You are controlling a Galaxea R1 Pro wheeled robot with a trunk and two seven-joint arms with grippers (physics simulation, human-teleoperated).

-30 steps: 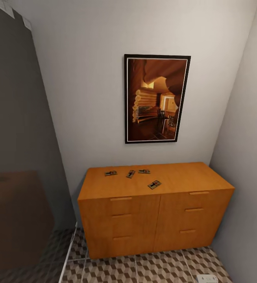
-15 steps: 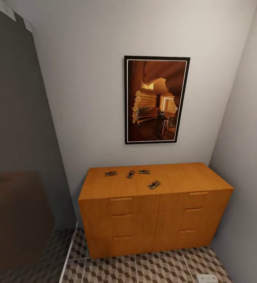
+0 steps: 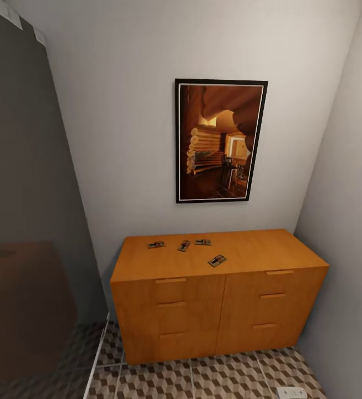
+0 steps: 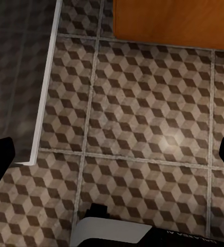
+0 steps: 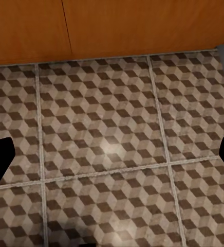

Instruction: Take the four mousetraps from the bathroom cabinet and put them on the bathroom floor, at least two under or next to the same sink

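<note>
The orange-brown cabinet (image 3: 219, 299) stands against the back wall, its drawers shut. Several mousetraps lie flat on its top: one at the left (image 3: 156, 244), two near the middle (image 3: 184, 245) (image 3: 203, 242), and one closer to the front edge (image 3: 218, 260). The cube-patterned bathroom floor (image 3: 203, 379) runs in front of it. My left gripper (image 4: 112, 154) hangs open over the floor tiles (image 4: 137, 128), near the cabinet's base (image 4: 173, 20). My right gripper (image 5: 112, 154) is open too, over tiles (image 5: 107, 144) below the cabinet front (image 5: 117, 25). Both are empty. The sink is out of view.
A framed picture (image 3: 220, 139) hangs above the cabinet. A dark grey panel (image 3: 25, 221) fills the left side, and a white strip (image 4: 45, 87) runs along the floor at its foot. A grey wall (image 3: 347, 221) closes the right. A small white part of my right arm shows at the lower right.
The whole head view shifted down by a few pixels early on, so the camera moved slightly. The mousetraps and the cabinet have stayed where they were.
</note>
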